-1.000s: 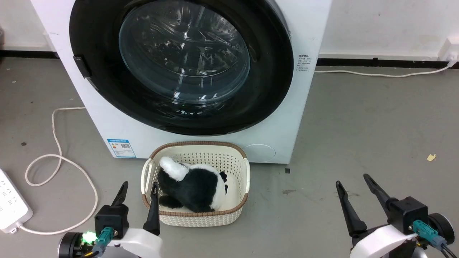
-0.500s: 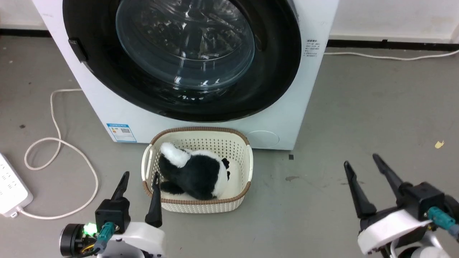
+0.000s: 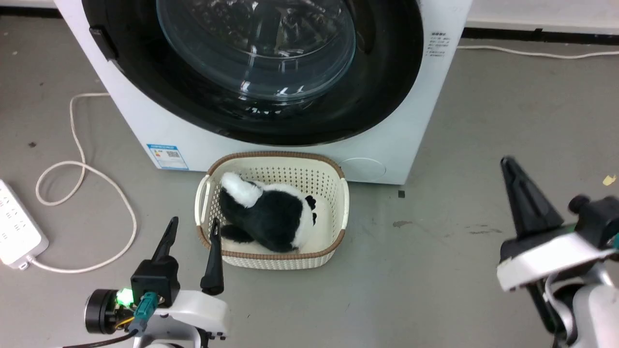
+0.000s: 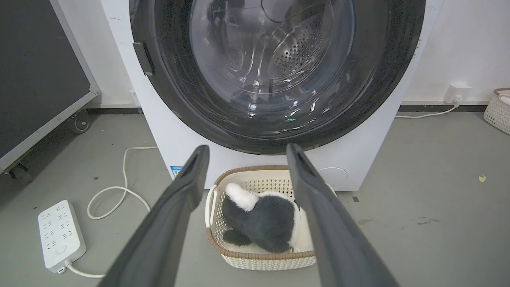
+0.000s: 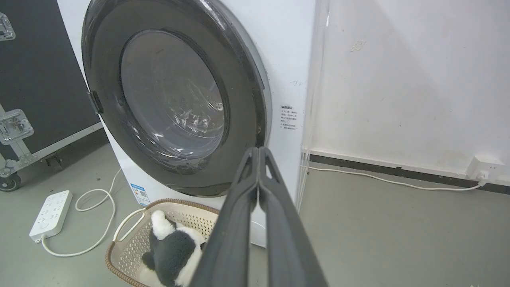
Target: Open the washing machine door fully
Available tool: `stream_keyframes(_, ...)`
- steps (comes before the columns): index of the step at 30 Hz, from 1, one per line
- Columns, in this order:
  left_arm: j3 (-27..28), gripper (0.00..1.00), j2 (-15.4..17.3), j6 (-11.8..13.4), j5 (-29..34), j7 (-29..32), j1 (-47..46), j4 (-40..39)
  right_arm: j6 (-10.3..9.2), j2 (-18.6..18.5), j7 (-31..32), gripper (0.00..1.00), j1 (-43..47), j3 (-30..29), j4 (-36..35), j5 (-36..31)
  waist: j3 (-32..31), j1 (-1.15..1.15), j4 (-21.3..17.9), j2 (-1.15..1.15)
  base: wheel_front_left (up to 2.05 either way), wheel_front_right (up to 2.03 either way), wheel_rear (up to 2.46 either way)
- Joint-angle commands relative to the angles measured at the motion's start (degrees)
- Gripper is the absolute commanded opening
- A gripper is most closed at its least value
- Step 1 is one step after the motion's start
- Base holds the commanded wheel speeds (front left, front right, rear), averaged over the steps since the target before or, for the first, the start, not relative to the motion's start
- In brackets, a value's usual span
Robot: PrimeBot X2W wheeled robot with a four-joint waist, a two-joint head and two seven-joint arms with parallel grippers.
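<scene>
On the grey concrete floor ahead of me, the white box-shaped washing machine [image 3: 145,121] is standing with its one very large round glossy black door [image 3: 387,96] lying flush against the front. The bulging clear glass bowl at the door's centre is catching reflections. Just in front of the machine, a single cream perforated plastic basket with a brown woven rim [image 3: 275,155] is sitting on the floor, and it is holding one fuzzy black-and-white plush toy [image 3: 271,220].

I am holding my left gripper [image 3: 194,222] with its two long dark tapered fingers spread wide. It is gripping nothing and hovering beside the basket's near left corner. I am keeping my right gripper [image 5: 258,149] pressed together at the tips. It is empty, and it is raised well apart from the door. One white power strip [image 3: 17,232] is lying at the left.
</scene>
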Motion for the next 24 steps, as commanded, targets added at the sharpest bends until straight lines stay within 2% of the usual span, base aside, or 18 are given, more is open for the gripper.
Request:
stream_keyframes(1,-0.23,1.0,0.04,0.32,-0.22,-0.57,-1.35,-0.18,-0.02,-0.43,0.15,0.0,-2.06,-0.29,0.36,1.33,0.5,0.0,0.32,0.0,0.0,0.0,0.0)
stream_keyframes(15,-1.44,1.0,0.05,1.4,-0.67,-2.25,-3.24,-0.66,-0.03,-0.3,6.48,0.0,-15.02,-4.79,6.36,13.3,4.59,0.0,2.65,0.0,0.0,0.0,0.0)
stream_keyframes(24,-2.91,1.0,0.05,2.14,-1.22,-3.32,-4.68,-0.62,-0.03,-0.15,12.07,0.0,-25.48,-8.14,13.83,19.14,7.47,-0.01,4.49,0.0,0.0,0.0,0.0)
